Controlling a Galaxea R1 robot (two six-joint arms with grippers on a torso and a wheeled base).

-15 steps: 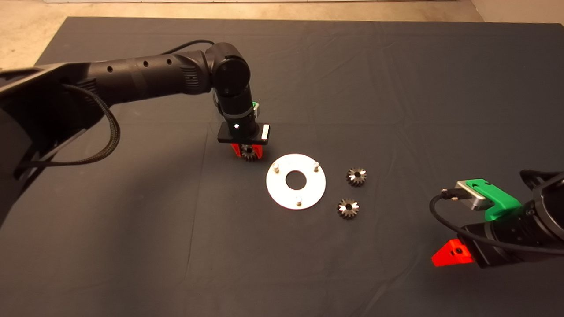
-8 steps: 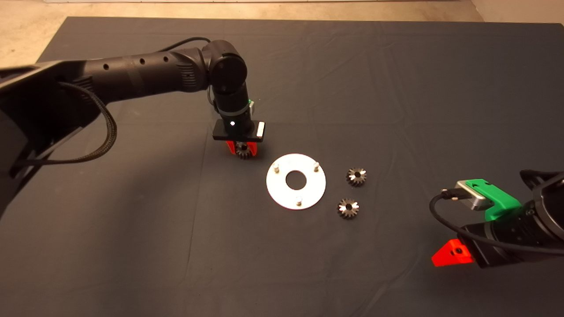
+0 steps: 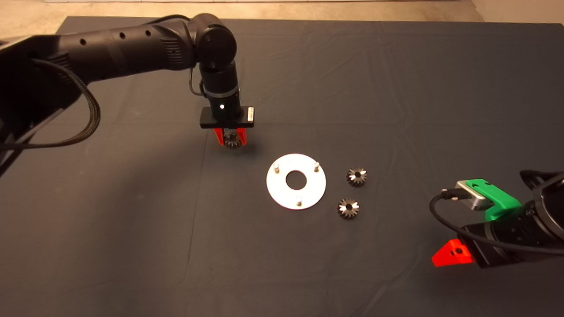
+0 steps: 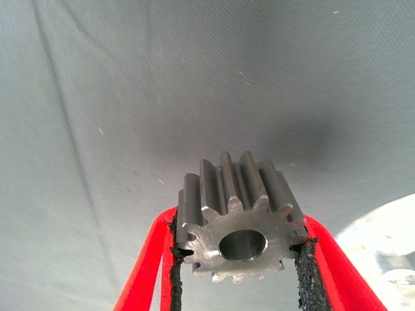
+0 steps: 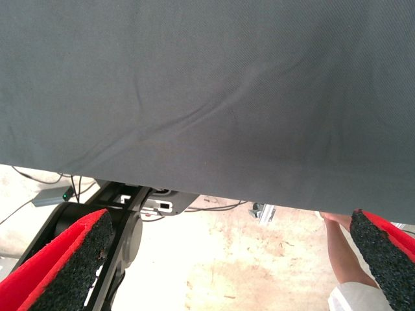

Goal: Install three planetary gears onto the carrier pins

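Take the silver disc (image 3: 296, 181) as your landmark. Up and to its left, clear of its rim, your left gripper (image 3: 229, 140) hangs above the mat (image 3: 132, 220), its two red fingers (image 4: 146, 272) pinching one planetary gear (image 4: 238, 220) by the teeth, bore facing the wrist camera. On the disc the three carrier pins (image 3: 276, 167) stand bare, so you are on the first install, in the carry stage as I judge it. Next you need to bring that gear over the nearest pin, on the disc's upper left, line the bore up squarely, then lower. Just right of the disc two more gears (image 3: 356, 176) lie flat on the mat. Far right and below it, your right gripper (image 3: 454, 256) waits with its pads (image 5: 71, 265) spread wide, holding nothing
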